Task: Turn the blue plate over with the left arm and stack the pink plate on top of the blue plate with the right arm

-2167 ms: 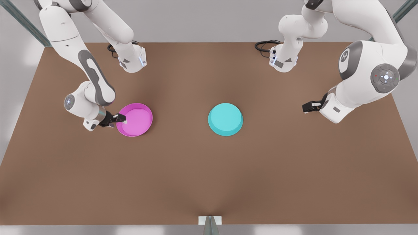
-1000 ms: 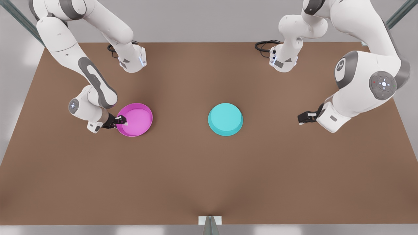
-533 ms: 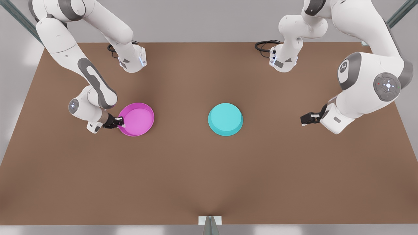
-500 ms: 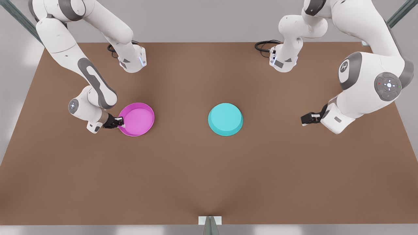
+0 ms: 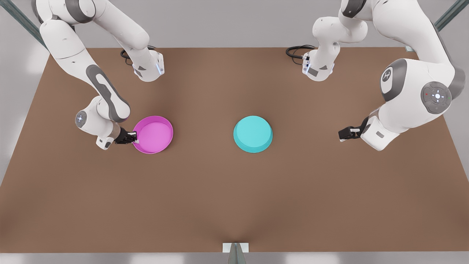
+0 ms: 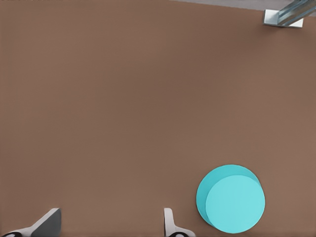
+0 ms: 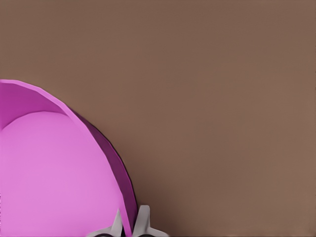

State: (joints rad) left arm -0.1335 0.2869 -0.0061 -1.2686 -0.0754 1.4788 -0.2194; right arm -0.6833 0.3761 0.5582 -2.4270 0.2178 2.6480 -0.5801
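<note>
The pink plate [image 5: 152, 134] sits open side up on the table, toward the front view's left. My right gripper [image 5: 134, 139] is at the plate's edge farthest from the blue plate. In the right wrist view the right gripper [image 7: 130, 225] is shut on the pink plate's [image 7: 54, 173] thin rim. The blue plate [image 5: 253, 134] lies near the middle with its flat bottom up. My left gripper [image 5: 343, 134] hovers open at the front view's right, well apart from the blue plate. The left wrist view has the blue plate [image 6: 230, 198] just beyond the left gripper [image 6: 108, 228].
The brown table [image 5: 234, 198] has wide bare room in front of both plates. Both arm bases [image 5: 148, 68] [image 5: 318, 68] with black cables stand at the back edge. A metal post [image 5: 235, 251] sits at the middle of the front edge.
My right gripper has shut on the pink plate's rim, and the plate has slid slightly toward the front view's right. The left arm has drifted a little away from the blue plate.
</note>
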